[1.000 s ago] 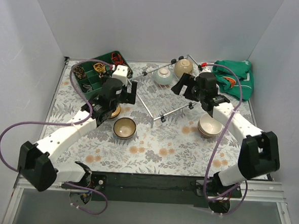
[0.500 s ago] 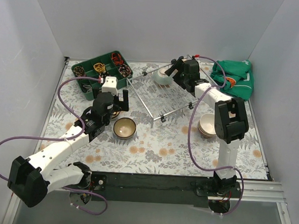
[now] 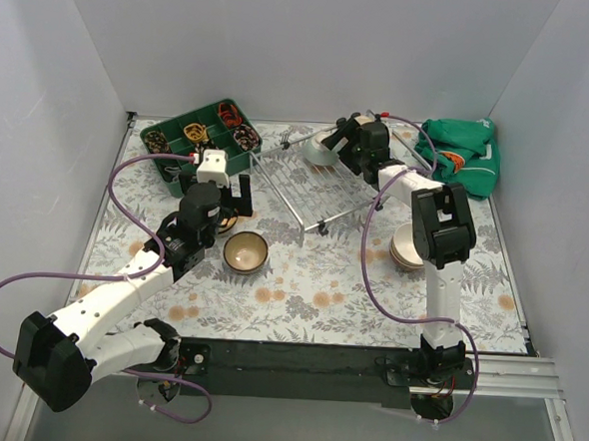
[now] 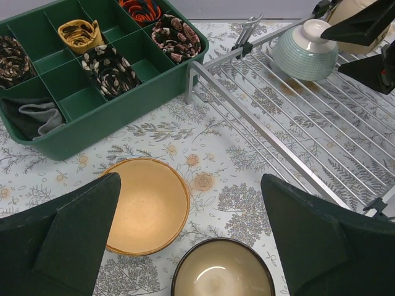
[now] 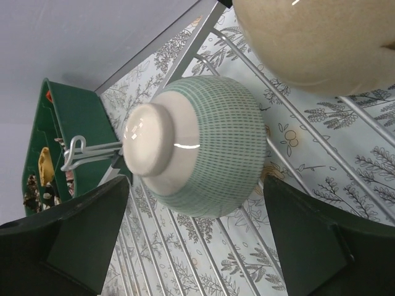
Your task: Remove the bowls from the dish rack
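The silver wire dish rack (image 3: pixel 302 186) lies at the back centre. A pale mint-green bowl (image 3: pixel 319 149) sits upside down on its far end, with a beige bowl (image 5: pixel 321 37) beside it. My right gripper (image 3: pixel 337 143) is open. In the right wrist view the right gripper (image 5: pixel 196 182) has a finger on each side of the mint bowl (image 5: pixel 203 154), not closed on it. My left gripper (image 3: pixel 234 199) is open and empty above a tan bowl (image 4: pixel 148 205) and a dark brown bowl (image 4: pixel 222 277) on the table. Stacked beige bowls (image 3: pixel 411 253) stand at the right.
A green compartmented tray (image 3: pixel 194 139) with small rolled items stands at the back left, close to the rack's left corner (image 4: pixel 191 71). A green cloth (image 3: pixel 464 151) lies at the back right. White walls enclose the table on three sides.
My right arm has moved lower at the rack's far end and now brackets the mint bowl. My left arm has drawn back a little towards the left.
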You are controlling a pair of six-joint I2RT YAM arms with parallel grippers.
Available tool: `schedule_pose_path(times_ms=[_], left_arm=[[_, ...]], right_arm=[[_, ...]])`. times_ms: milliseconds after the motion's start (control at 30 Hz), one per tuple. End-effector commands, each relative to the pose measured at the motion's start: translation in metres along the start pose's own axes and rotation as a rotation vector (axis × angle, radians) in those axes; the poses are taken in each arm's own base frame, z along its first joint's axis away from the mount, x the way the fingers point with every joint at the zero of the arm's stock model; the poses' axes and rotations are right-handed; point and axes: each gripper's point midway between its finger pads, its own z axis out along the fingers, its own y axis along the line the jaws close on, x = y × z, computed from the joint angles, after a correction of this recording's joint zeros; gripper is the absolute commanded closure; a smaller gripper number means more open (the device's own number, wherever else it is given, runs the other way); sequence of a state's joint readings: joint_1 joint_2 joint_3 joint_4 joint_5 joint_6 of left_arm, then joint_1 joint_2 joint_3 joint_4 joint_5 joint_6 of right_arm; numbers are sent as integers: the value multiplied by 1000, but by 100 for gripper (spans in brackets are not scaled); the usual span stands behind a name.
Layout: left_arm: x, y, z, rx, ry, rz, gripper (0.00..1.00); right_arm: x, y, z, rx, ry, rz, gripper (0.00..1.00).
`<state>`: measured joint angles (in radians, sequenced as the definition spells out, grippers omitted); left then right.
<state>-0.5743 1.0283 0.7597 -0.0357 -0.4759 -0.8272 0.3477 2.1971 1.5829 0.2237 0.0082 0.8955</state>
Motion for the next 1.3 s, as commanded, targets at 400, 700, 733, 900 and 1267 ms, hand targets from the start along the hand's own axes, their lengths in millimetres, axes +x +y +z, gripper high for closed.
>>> schedule_pose_path(times_ms=[400, 700, 733, 900, 1267], left_arm=[[-4, 0, -4, 13, -22, -9, 2], [-2, -3, -3, 27, -13, -4, 2], [-1, -4, -3, 30, -13, -4, 2], [-1, -4, -3, 33, -11, -2, 2], [0, -6, -3, 43, -6, 1, 2]], right_arm=[[1, -16, 14, -17, -54, 182, 6], [7, -20, 25, -15, -39, 228, 6], [7, -18, 25, -20, -39, 229, 6], [4, -16, 26, -32, -47, 250, 11], [3, -10, 21, -56, -48, 259, 49]])
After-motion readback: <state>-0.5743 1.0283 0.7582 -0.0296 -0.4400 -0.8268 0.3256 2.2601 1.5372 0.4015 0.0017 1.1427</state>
